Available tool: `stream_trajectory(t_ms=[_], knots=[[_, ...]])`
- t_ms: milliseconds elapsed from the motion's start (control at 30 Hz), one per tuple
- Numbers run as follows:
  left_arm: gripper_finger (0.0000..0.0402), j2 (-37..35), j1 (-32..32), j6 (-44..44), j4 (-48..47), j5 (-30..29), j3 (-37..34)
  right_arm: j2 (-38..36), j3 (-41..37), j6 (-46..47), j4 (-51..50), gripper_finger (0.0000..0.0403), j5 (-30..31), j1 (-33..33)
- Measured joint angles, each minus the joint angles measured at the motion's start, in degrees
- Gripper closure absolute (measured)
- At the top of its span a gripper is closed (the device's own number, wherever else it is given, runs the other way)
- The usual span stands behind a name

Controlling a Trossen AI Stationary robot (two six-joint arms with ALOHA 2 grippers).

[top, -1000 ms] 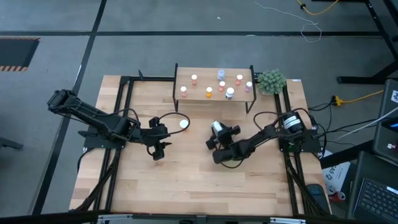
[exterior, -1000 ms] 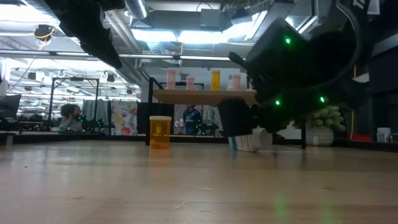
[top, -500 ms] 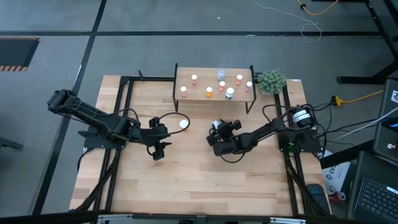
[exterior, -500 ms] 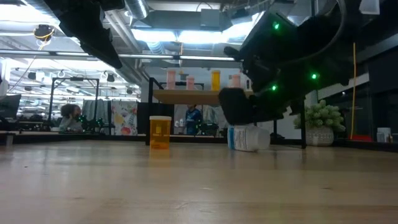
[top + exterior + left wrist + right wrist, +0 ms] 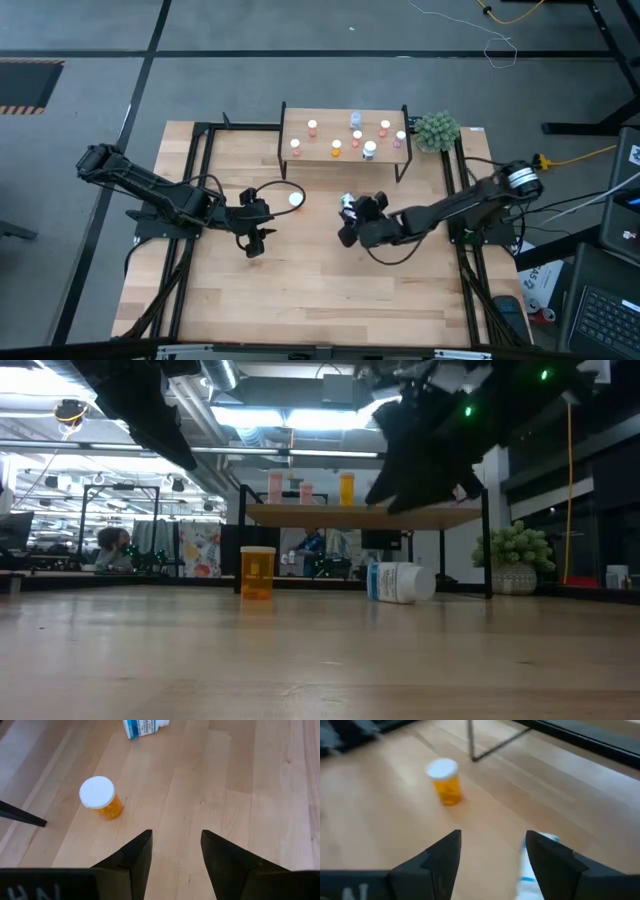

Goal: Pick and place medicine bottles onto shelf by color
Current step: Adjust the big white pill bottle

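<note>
A white bottle with a blue label [image 5: 347,203] lies on its side on the table, in front of the shelf [image 5: 345,112]; it also shows in the low view [image 5: 400,581]. An orange bottle with a white cap [image 5: 295,199] stands upright to its left. My right gripper [image 5: 425,455] is open and empty, raised above the white bottle [image 5: 535,867]. My left gripper [image 5: 175,845] is open and empty near the table's middle left, short of the orange bottle [image 5: 102,799]. Several small bottles [image 5: 336,150] stand on the shelf.
A green bushy plant [image 5: 437,130] stands at the shelf's right end. The shelf's thin black legs [image 5: 470,740] stand just beyond the two loose bottles. Black frame rails [image 5: 195,190] run along the table's left and right sides. Bare tabletop lies toward the near edge.
My right gripper has risen from table height beside the white bottle to well above it. The white bottle stays lying on its side on the table.
</note>
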Motion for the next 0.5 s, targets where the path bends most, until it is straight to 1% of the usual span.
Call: stream_trajectory(t_ms=[100, 267, 367, 433, 500], knots=[[0.0237, 0.00, 0.00, 0.02, 0.01, 0.02, 0.00, -2.15, 0.00, -0.18, 0.81, 0.0179, -2.59, 0.13], [0.0237, 0.00, -0.17, -0.02, 0.01, 0.02, 0.00, -3.20, 0.00, 10.36, -1.33, 0.0176, -8.77, -0.76], [0.0237, -0.01, -0.44, -0.02, 0.02, 0.00, 0.00, -2.51, 0.01, 16.61, -7.25, 0.0163, -8.91, -0.79], [0.0237, 0.00, -0.45, -0.02, 0.00, 0.04, 0.00, -2.42, -0.02, 22.37, -13.10, 0.0150, -9.21, -0.76], [0.0237, 0.00, -0.44, -0.02, 0.01, 0.01, 0.00, -2.38, -0.02, 26.59, -16.41, 0.0135, -9.42, -0.75]])
